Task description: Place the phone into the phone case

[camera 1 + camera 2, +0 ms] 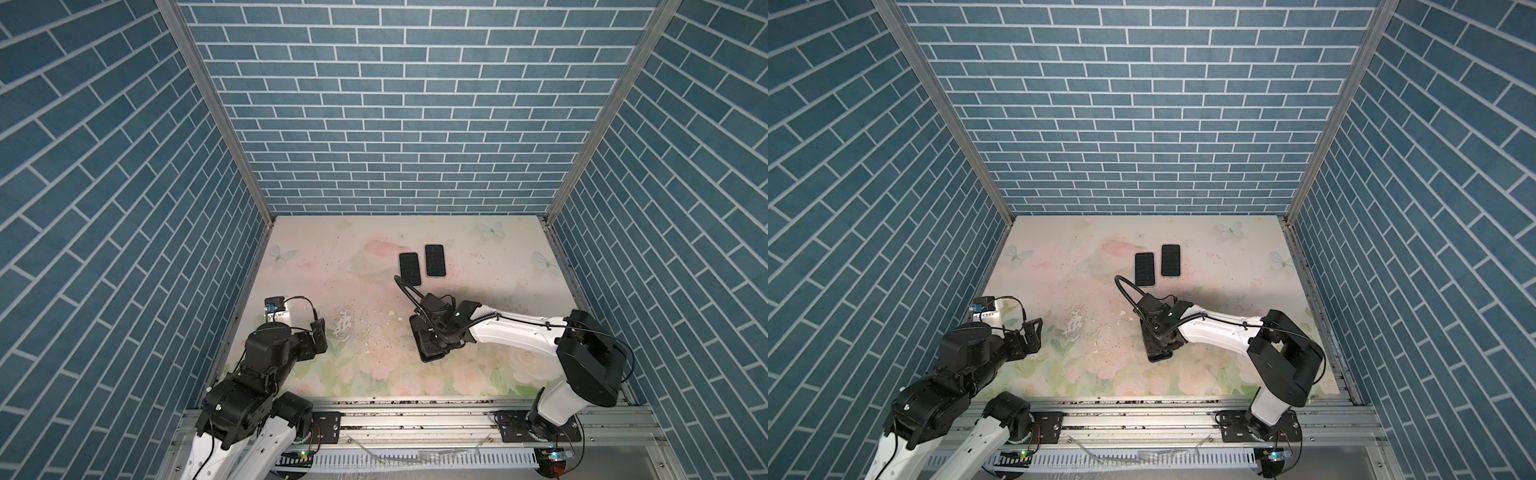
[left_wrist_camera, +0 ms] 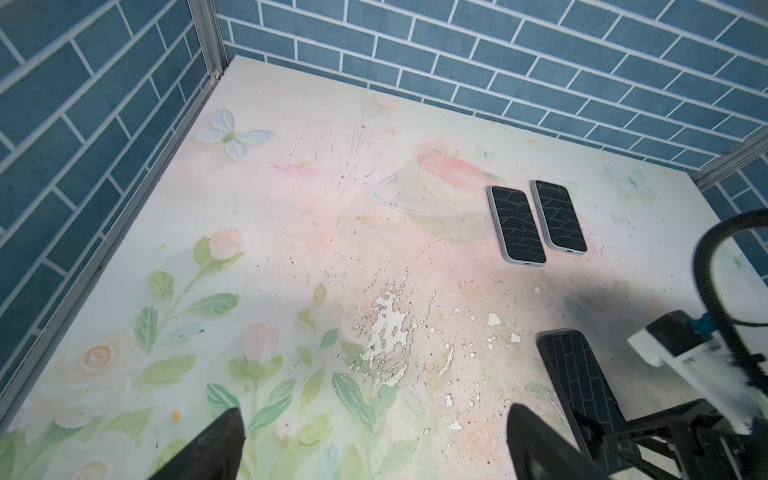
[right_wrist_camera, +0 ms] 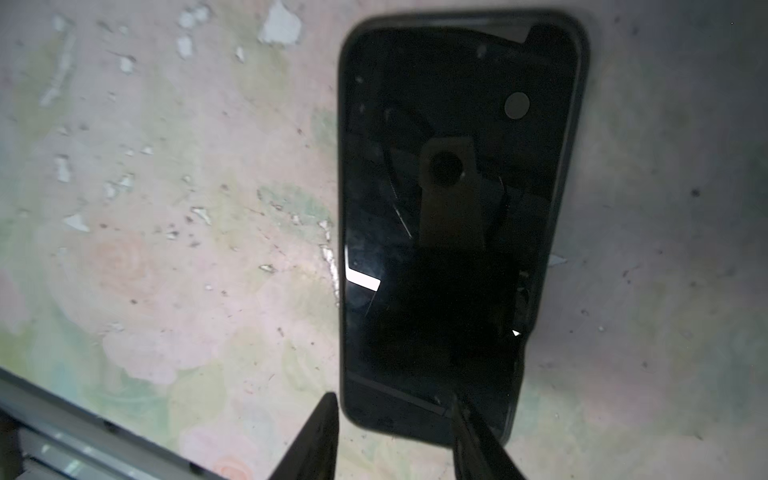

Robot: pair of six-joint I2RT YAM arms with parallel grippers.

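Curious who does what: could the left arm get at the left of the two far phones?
Probably yes: the left gripper is open, with only bare table between it and that phone.

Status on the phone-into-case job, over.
Left gripper open, empty. Right gripper open, over end of flat black phone. Two grey-cased phones far back, clear of it.

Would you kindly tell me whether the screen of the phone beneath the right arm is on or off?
Off: the phone shows a black screen with only dim reflections on it.
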